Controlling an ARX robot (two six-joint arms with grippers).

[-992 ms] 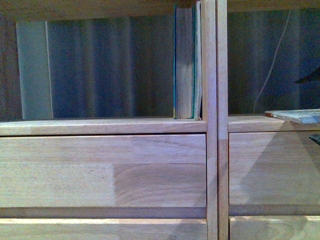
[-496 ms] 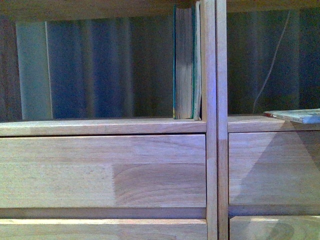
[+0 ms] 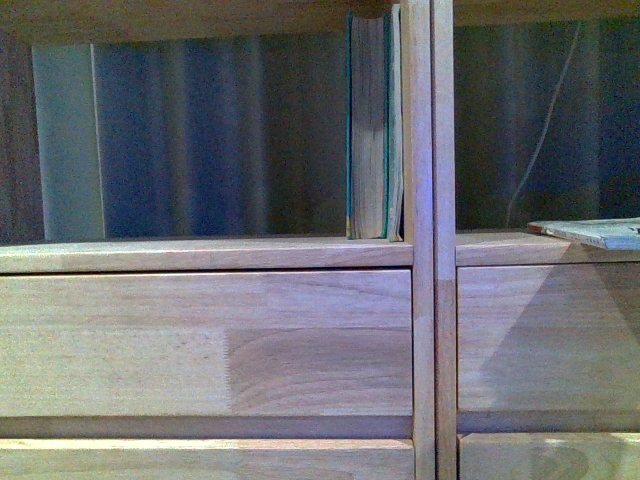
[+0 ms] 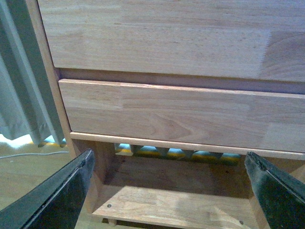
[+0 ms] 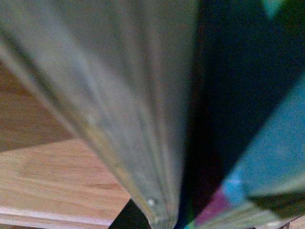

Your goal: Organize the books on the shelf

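Green books (image 3: 372, 125) stand upright against the shelf divider (image 3: 432, 200) — it props them; the booklet (image 3: 590, 232) lies flat right of it. Left fingers (image 4: 62, 195) gape wide, empty; right fingers — cannot tell.

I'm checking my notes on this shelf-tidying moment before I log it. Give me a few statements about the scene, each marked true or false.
1. The green books stand upright against the divider on the right side of their compartment. True.
2. The left claw is shut on a book. False: its fingers are spread wide with nothing between them, and it faces the drawer fronts.
3. A thin book lies flat in the compartment to the right of the divider. True.
4. Both arms show in the front view. False: neither arm shows there.
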